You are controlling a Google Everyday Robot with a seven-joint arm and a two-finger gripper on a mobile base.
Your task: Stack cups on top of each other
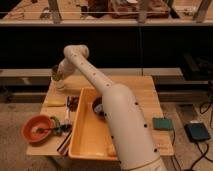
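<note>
My gripper [58, 76] is at the far left corner of the wooden table [145, 95], at the end of the white arm that reaches over the yellow tub [90, 135]. It is shut on the olive-green cup [55, 73] and holds it just above the cream-white cup [60, 85], which stands on the table's back left corner. I cannot tell whether the two cups touch. The arm hides part of both.
The yellow tub holds a dark bowl [98, 106] and a small pale item [112, 149]. An orange bowl [37, 128] with utensils sits front left. A yellow item [54, 103] and dark utensils [72, 103] lie between. A green pad [162, 123] is at the right edge.
</note>
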